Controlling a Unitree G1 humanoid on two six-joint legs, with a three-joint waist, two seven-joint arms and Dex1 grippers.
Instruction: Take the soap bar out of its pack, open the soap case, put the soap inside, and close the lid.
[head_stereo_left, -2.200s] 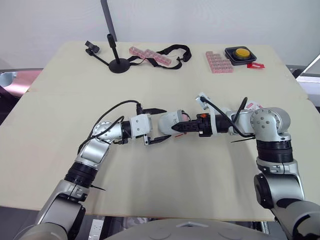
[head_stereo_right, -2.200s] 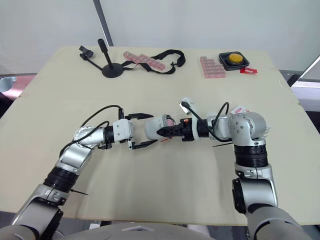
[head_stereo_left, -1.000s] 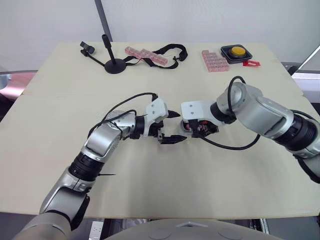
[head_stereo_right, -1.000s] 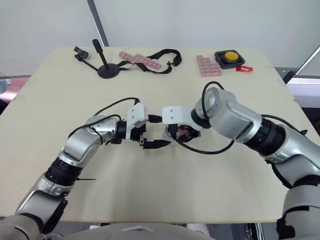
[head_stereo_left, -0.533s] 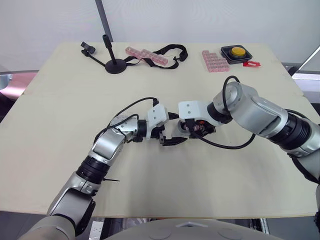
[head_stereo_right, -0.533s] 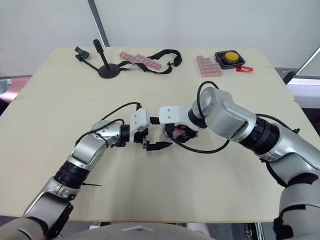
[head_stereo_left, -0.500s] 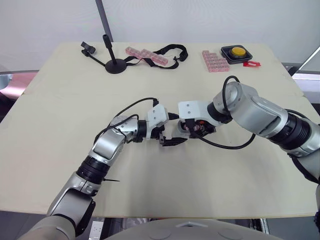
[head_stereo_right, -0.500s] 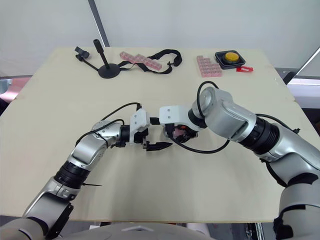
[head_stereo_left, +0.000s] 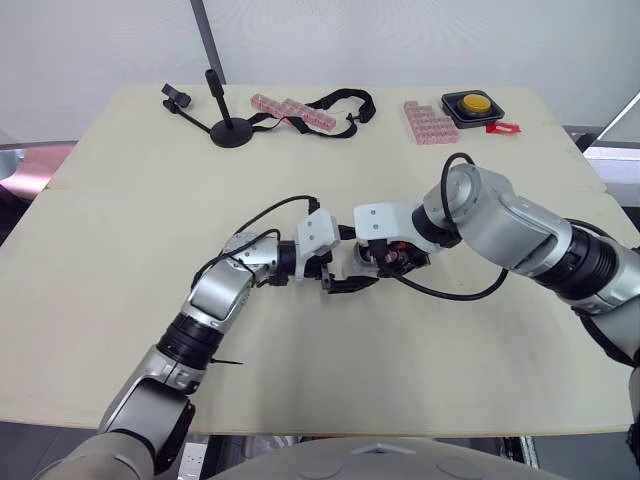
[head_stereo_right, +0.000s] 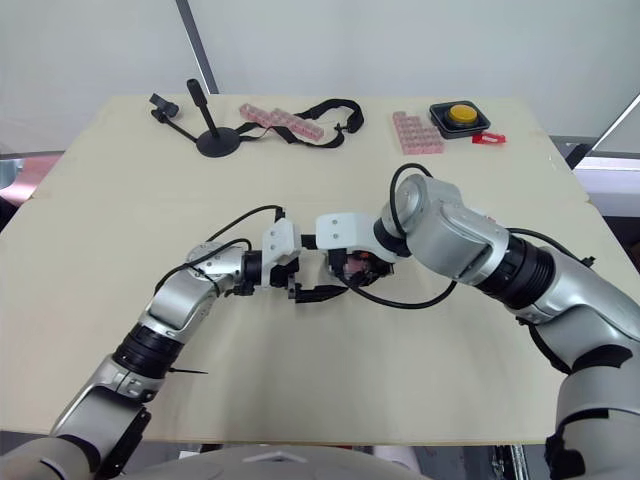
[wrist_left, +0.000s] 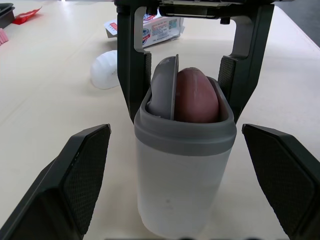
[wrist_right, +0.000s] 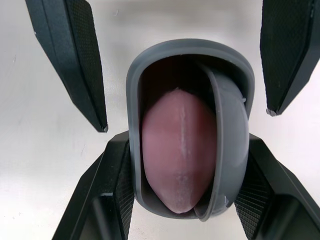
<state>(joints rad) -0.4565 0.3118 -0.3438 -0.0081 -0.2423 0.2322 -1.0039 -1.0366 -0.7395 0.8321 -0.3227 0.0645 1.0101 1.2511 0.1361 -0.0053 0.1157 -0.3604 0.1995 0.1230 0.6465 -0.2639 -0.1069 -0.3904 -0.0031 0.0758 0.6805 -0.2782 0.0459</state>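
So the soap (wrist_left: 196, 97) is already in the soap case (wrist_left: 185, 170), which stands upright dead centre on the table (head_stereo_left: 110, 260). The pink bar sits on end and pokes up a bit past the grey rim. The lid (wrist_left: 165, 85) isn't shut; it stands on edge inside the rim, right against the soap.

The right gripper (head_stereo_right: 360, 268) comes in from 3 o'clock and clamps the case by its sides. The left gripper (head_stereo_left: 343, 272) comes from 9 o'clock with its fingers (wrist_left: 75, 175) spread wide either side of the case, touching nothing.

I'd say we're on the last step, closing. The left needs to catch the lid and fold it flat over the opening while the right keeps the case steady. The sticking-up soap might fight that.

The torn soap pack (wrist_left: 155, 27) lies flat beyond the case, apparently empty, near a white rounded thing (wrist_left: 102, 70). A yellow button box (head_stereo_left: 472, 104) sits at 1 o'clock and a black stand (head_stereo_left: 232, 128) at 11.
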